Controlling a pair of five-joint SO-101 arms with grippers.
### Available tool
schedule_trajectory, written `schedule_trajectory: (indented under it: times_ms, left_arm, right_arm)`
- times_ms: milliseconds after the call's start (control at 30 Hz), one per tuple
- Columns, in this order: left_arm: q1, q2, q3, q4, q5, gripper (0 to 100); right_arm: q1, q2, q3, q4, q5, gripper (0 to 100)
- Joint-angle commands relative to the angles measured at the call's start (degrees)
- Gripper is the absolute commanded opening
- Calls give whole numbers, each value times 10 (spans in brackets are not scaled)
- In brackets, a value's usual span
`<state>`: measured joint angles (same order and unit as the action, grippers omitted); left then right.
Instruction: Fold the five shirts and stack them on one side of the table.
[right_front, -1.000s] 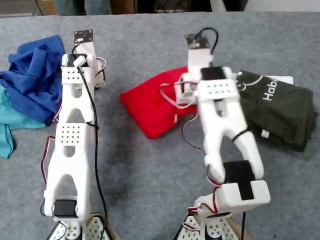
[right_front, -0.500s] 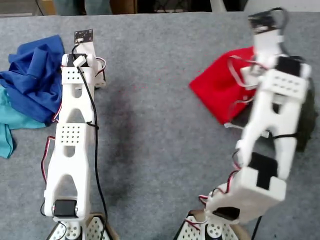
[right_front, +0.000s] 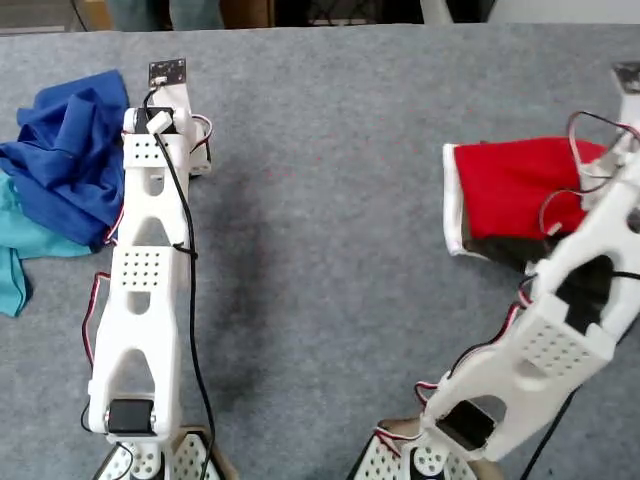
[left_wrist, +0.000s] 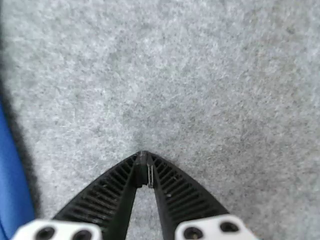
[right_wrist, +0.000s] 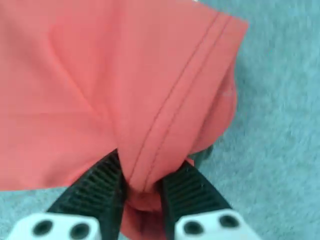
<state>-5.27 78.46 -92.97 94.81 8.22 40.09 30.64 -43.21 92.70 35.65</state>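
High view: the grey table (right_front: 330, 200) carries a heap of blue shirts (right_front: 70, 150) and a teal shirt (right_front: 15, 250) at its left edge. The left arm lies stretched out just beside them.

At the right edge, the folded red shirt (right_front: 520, 185) lies on a dark shirt (right_front: 500, 250). Its long axis runs across the table, and the end beside the edge of a white cloth points toward the table's middle.

The right gripper (right_wrist: 142, 185) is clamped on a bunched fold of the red shirt's hem. The left gripper (left_wrist: 145, 165) rests on bare felt with its tips pressed together on nothing.

The risk lies in that pinch. It holds a gathered ridge rather than a flat layer, so a pull along the long axis could open the fold. It could also slide the red shirt off the dark one and skew the stack. Releasing it while the cloth is raised may leave a hump.
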Motion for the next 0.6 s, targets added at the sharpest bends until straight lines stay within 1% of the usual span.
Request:
schedule_trajectory:
  times_ms: [0, 33, 100, 167, 200, 233, 267, 333, 367, 400, 467, 533, 567]
  left_arm:
    - [-4, -15, -25, -6, 6, 33]
    - [-4, -15, -25, -6, 6, 33]
    - [-4, -17, -25, -7, 6, 33]
    - [-3, -19, -25, -8, 6, 33]
    - [-2, -19, -25, -12, 6, 33]
    - [-1, -20, -25, -15, 6, 30]
    - [0, -20, -25, -15, 6, 30]
    - [-7, -25, -25, -7, 2, 30]
    - [-16, -37, -25, -2, 1, 30]
    - [-29, -57, -25, 7, -5, 30]
    - [-58, -95, -25, 36, -35, 30]
    - [-89, -130, -24, 55, -69, 30]
    - [-109, -145, -24, 60, -85, 29]
  right_arm:
    - [17, 13, -40, 37, 17, 67]
    - [18, 17, -42, 44, 17, 123]
    - [27, 18, -53, 47, 8, 279]
    - [32, 17, -73, 52, 25, 430]
    - [33, 17, -88, 62, 37, 485]
    - [33, 17, -106, 74, 41, 511]
    - [33, 17, -124, 81, 33, 508]
    - [33, 16, -156, 83, -3, 459]
    - [33, 14, -167, 83, -18, 412]
    - [30, 11, -175, 83, -32, 351]
    - [21, 7, -182, 82, -62, 188]
    - [13, 9, -179, 76, -67, 17]
    - [11, 16, -177, 76, -72, 16]
